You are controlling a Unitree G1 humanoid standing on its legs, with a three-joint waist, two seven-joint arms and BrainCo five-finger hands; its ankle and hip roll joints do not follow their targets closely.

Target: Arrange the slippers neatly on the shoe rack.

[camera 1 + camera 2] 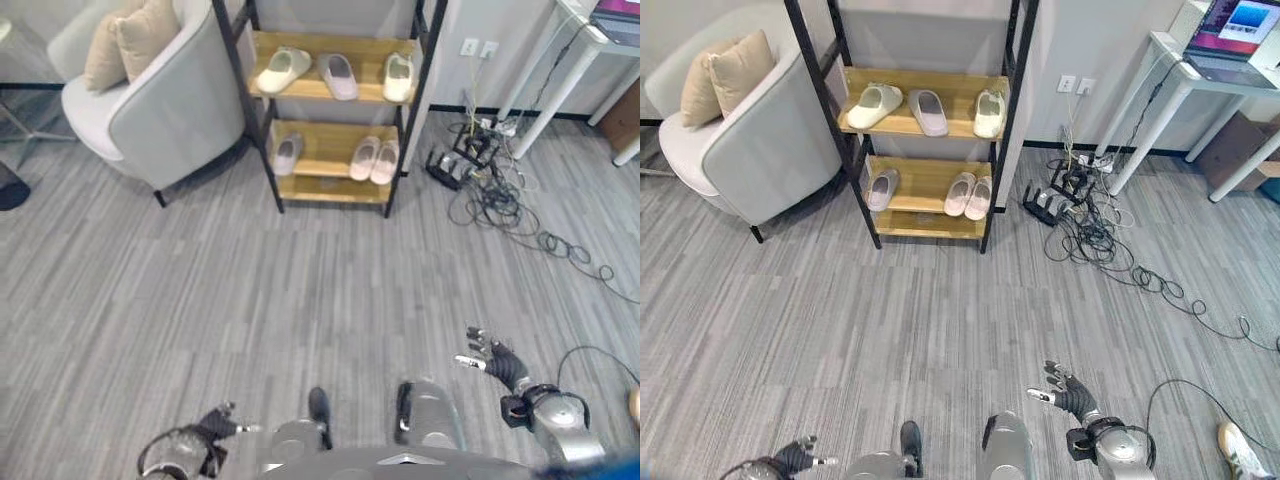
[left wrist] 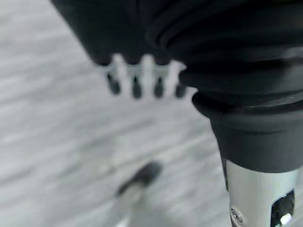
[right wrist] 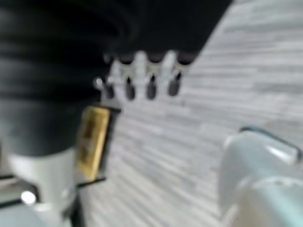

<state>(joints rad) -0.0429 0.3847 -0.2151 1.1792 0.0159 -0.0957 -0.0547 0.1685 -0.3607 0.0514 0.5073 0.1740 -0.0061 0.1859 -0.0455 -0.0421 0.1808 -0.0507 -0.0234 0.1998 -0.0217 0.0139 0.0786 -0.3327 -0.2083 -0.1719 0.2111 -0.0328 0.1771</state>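
The black-framed shoe rack (image 1: 262, 110) with wooden shelves stands against the far wall. Its upper shelf holds a skewed cream slipper (image 1: 283, 70), a lilac slipper (image 1: 340, 76) and another cream slipper (image 1: 398, 77). On the lower shelf a lilac slipper (image 1: 288, 153) lies at the left and a pink pair (image 1: 373, 160) at the right. My left hand (image 1: 215, 425) hangs low at the lower left, open and empty. My right hand (image 1: 490, 358) is at the lower right with fingers spread, holding nothing. Both are far from the rack.
A grey armchair (image 1: 150, 110) with beige cushions stands left of the rack. Tangled cables and a power strip (image 1: 490, 185) lie on the floor to its right, beside a white desk (image 1: 1170, 70) with a laptop. A pale shoe or slipper (image 1: 1238, 448) lies at the right edge.
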